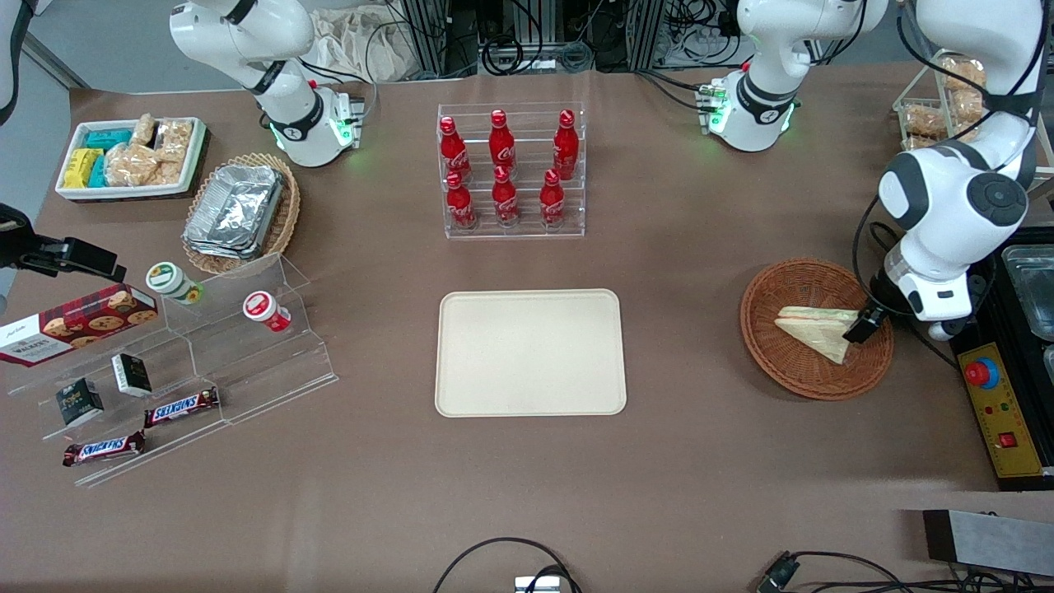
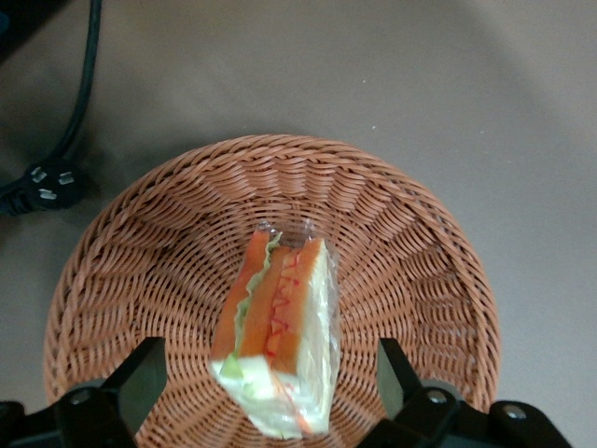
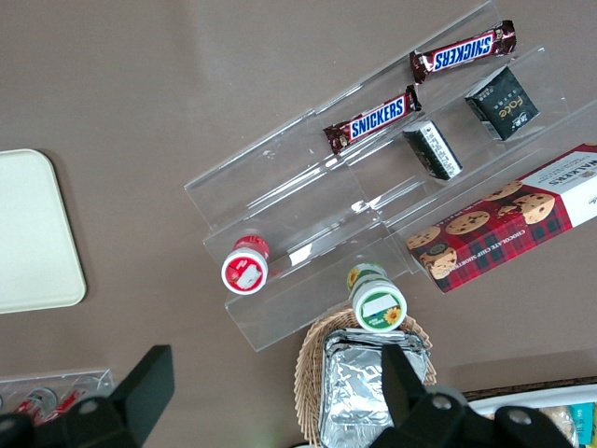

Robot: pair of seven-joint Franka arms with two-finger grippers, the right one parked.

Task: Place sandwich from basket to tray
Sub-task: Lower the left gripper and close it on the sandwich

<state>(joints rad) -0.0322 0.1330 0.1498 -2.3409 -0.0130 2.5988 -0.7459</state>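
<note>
- Sandwich (image 1: pixel 817 330) lies in the basket (image 1: pixel 815 375), right of centre in the front view, toward the working arm's end of the table.
- Wrapped in clear film; wrist view shows the sandwich (image 2: pixel 278 339) standing on edge with orange, red and green filling layers facing the camera.
- Gripper (image 1: pixel 862 328) sits over the basket's rim-side part, right at the sandwich's end nearest the arm.
- In the left wrist view the gripper (image 2: pixel 269 378) is spread wide, one finger (image 2: pixel 140 381) on each side of the sandwich, neither touching it.
- Basket (image 2: pixel 131 280) rests on the brown table (image 1: pixel 700 461); nothing else in it.
- Tray (image 1: pixel 529 352) lies flat at the frame's centre in the front view, well apart from the basket, with nothing on it.
- Clear rack of red bottles (image 1: pixel 504 169) stands above the tray in the frame, farther from the camera.
- Foil containers (image 1: pixel 235 210) in a tan basket sit upper left of the front view; white bin of snacks (image 1: pixel 132 156) beside it.
- Clear stepped stand (image 1: pixel 189 354) at lower left holds Snickers bars (image 1: pixel 181 405), small boxes and a cookie box (image 1: pixel 78 323).
</note>
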